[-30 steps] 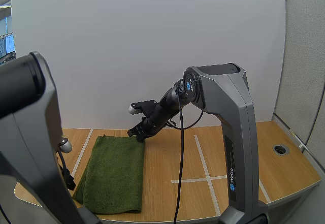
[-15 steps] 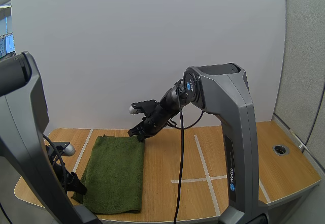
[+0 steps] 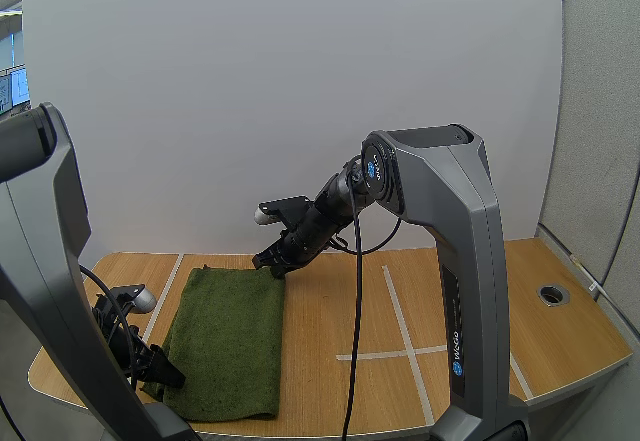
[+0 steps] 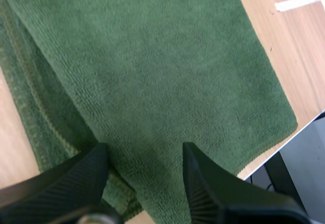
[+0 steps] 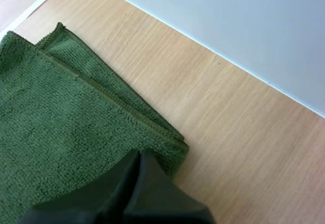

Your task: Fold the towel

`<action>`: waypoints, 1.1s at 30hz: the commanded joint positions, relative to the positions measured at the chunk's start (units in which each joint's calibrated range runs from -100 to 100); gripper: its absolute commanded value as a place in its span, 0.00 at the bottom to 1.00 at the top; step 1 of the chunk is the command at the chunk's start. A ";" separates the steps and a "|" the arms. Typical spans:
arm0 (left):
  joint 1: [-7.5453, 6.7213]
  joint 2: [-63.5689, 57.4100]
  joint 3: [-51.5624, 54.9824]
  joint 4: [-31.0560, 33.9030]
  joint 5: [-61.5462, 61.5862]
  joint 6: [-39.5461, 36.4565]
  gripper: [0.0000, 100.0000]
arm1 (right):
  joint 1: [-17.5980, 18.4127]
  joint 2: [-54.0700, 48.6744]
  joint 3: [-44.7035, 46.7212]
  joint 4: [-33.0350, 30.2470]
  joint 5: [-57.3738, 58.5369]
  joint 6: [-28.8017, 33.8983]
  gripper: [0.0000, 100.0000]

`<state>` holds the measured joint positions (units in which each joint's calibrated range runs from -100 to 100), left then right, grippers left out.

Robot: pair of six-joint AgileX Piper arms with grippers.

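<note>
two grippers here. the left gripper (image 4: 144, 153) has its fingers spread wide with nothing between them, hanging right over the near end of the green towel (image 4: 152, 71). the towel lies flat on the table (image 5: 244, 148) and looks already doubled lengthwise. the right gripper (image 5: 138, 155) is closed into one wedge, tip at the towel's far corner; can't really tell if it's nipping any cloth.

the risk as i see it: the left fingers grab only the top layer, or skid off the thick hem beside them, and the fold goes crooked. the table edge is just past those fingers too, so a drag could pull the towel off.

writing: white lettering down the right arm's upright (image 3: 455, 346), maybe "wogo", plus a round blue badge (image 3: 373, 169) at its joint. no label on the towel.
</note>
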<state>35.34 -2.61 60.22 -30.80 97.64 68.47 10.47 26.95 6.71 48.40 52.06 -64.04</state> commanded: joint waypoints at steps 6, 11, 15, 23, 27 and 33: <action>-0.25 0.13 0.55 -4.74 -7.01 2.81 0.72 | -0.03 -0.94 -0.20 -0.69 0.18 -0.03 0.00; -0.25 0.50 0.55 -4.74 -7.76 2.81 0.72 | -0.03 -0.94 -0.20 -0.69 0.18 -0.03 0.00; -0.25 3.37 1.64 -5.05 -6.52 3.30 0.72 | -0.03 -0.94 -0.20 -0.69 0.18 -0.03 0.00; -0.25 7.69 2.85 -5.05 -8.51 3.91 0.72 | -0.03 -0.94 -0.20 -0.87 0.18 -0.03 0.00; -0.25 7.69 2.85 -4.83 -7.79 3.91 0.67 | -0.03 -0.94 -0.20 -1.68 0.18 0.29 0.00; -0.25 7.69 2.25 -3.61 -6.33 3.72 0.18 | -0.03 -0.94 -0.20 -2.17 0.18 0.29 0.00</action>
<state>35.34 4.16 61.78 -37.65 91.59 71.90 10.47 26.95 6.71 47.35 52.06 -63.89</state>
